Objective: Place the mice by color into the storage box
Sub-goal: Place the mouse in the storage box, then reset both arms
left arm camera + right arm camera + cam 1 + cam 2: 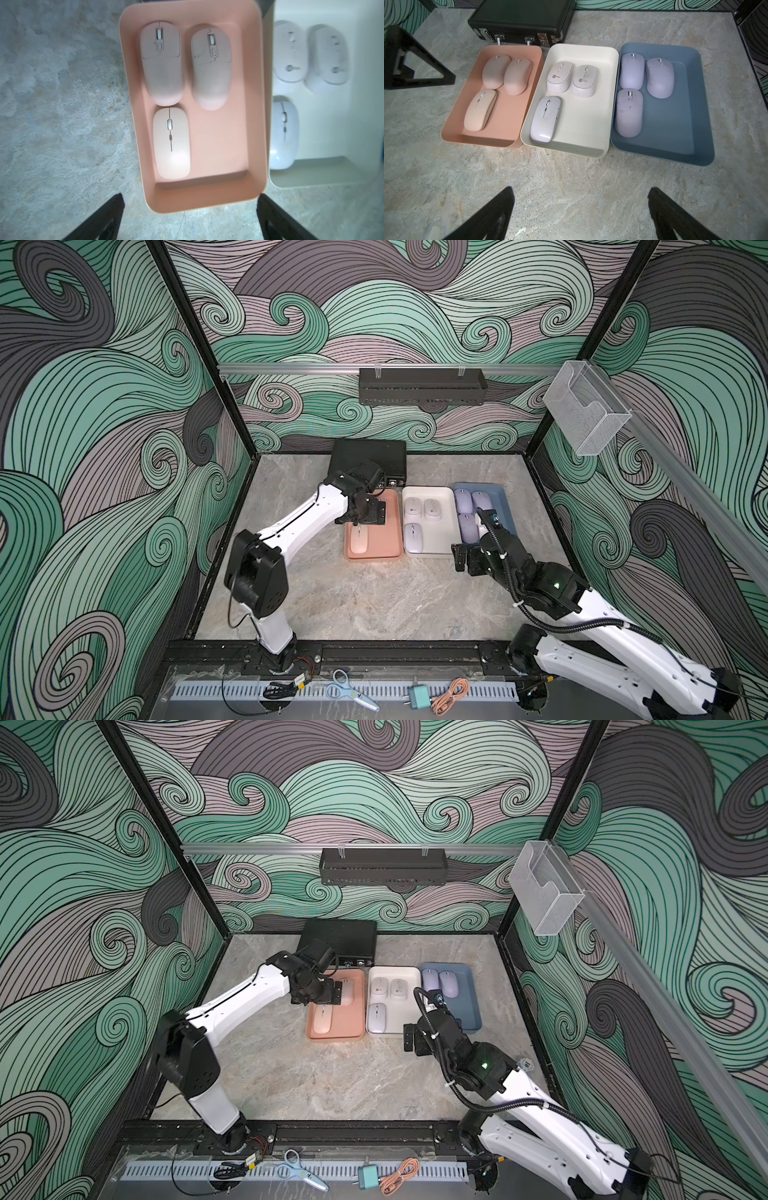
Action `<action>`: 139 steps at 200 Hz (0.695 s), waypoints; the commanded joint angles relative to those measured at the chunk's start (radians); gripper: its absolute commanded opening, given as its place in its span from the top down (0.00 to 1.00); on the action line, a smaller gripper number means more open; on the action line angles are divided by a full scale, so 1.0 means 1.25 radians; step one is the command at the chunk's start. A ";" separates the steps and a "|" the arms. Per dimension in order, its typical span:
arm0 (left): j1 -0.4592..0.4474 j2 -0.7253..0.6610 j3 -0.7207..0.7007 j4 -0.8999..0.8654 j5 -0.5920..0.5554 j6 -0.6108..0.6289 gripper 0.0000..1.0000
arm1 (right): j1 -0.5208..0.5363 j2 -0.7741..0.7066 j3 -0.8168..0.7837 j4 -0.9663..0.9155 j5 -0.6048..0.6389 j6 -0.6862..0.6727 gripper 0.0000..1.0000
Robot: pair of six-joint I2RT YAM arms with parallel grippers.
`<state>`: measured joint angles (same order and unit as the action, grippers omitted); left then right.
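Three trays sit in a row on the table point(571, 176), long sides just beside each other: salmon-pink tray point(512, 118) left, white tray point(585, 124) middle, slate-blue tray point(675, 124) right. Three pink mice point(496, 71) are in the pink one, three whitish mice point(560, 76) in the white one, three purple mice point(632, 71) in the blue one. Layout is the same in each: two side by side at the far end, the third just near of the left one, scroll wheels pointing far, near-right part of the tray floor bare. The two far whitish ones carry a round dark logo; the near one is slimmer, with a faint bluish tint. The near pink one is flatter and paler than its neighbours, and its nose touches or nearly touches the tail of the far-left one. Left gripper point(190, 200) hangs above the pink tray and covers that tray's far part in both top views; jaws spread wide, nothing between them. Right gripper point(581, 191) is over bare table on the near side of the row, showing by the white tray's near-right corner in both top views; jaws wide apart too, holding nothing. Black briefcase point(521, 18) lies closed at the far side, latches just beside the pink tray's far rim.
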<state>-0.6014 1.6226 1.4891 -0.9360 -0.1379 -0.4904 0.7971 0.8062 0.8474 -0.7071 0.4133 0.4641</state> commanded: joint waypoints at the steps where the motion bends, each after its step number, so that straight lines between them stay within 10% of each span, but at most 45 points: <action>1: -0.039 -0.187 -0.061 0.051 -0.108 0.047 0.02 | -0.003 -0.020 0.039 0.007 0.042 -0.038 0.00; 48: -0.069 -0.545 -0.404 0.285 -0.380 0.031 0.02 | -0.006 -0.071 -0.116 0.259 0.206 -0.140 0.00; 78: -0.054 -0.711 -0.679 0.544 -0.524 0.284 0.02 | -0.063 -0.061 -0.259 0.534 0.200 -0.398 0.00; 101: -0.011 -0.766 -0.819 0.710 -0.538 0.426 0.01 | -0.137 -0.028 -0.321 0.626 0.130 -0.476 0.00; 139: 0.151 -0.681 -0.938 0.924 -0.480 0.384 0.02 | -0.325 0.021 -0.378 0.718 -0.045 -0.473 0.00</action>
<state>-0.5205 0.7078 0.3576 -0.0818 -0.7486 -0.0513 0.5049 0.8139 0.4000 0.0212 0.5053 -0.0570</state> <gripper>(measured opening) 0.985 0.996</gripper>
